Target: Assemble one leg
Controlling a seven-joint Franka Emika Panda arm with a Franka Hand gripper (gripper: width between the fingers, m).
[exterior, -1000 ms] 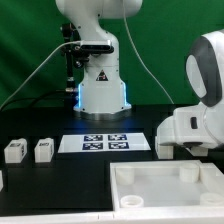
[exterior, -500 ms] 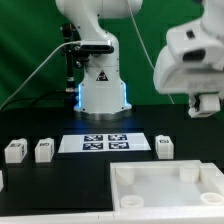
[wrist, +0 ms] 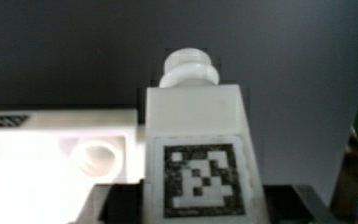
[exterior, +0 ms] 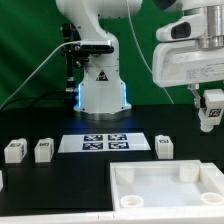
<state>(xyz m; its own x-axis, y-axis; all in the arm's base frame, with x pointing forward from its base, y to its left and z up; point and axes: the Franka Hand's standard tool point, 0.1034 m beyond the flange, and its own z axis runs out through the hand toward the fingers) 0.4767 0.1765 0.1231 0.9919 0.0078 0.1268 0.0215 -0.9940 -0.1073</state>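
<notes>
Wrist view shows the leg (wrist: 197, 130) clamped in the gripper (wrist: 197, 198), its long axis running straight out from the gripper with the round tip leading. The tray (wrist: 43, 125) lies to the leg's left on the worktop (exterior: 60, 185), with one corner socket (wrist: 91, 155) just beside the leg's line.

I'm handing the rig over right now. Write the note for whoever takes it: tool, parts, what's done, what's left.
tool: shut on one leg, held in the air over the exterior view's right side of the table.
Parts: three spare legs on the table, two at the exterior view's left of the marker board, one at its right. No leg stands in the white tray piece.
Done: leg grasped.
Left: seat it in a corner socket.
</notes>
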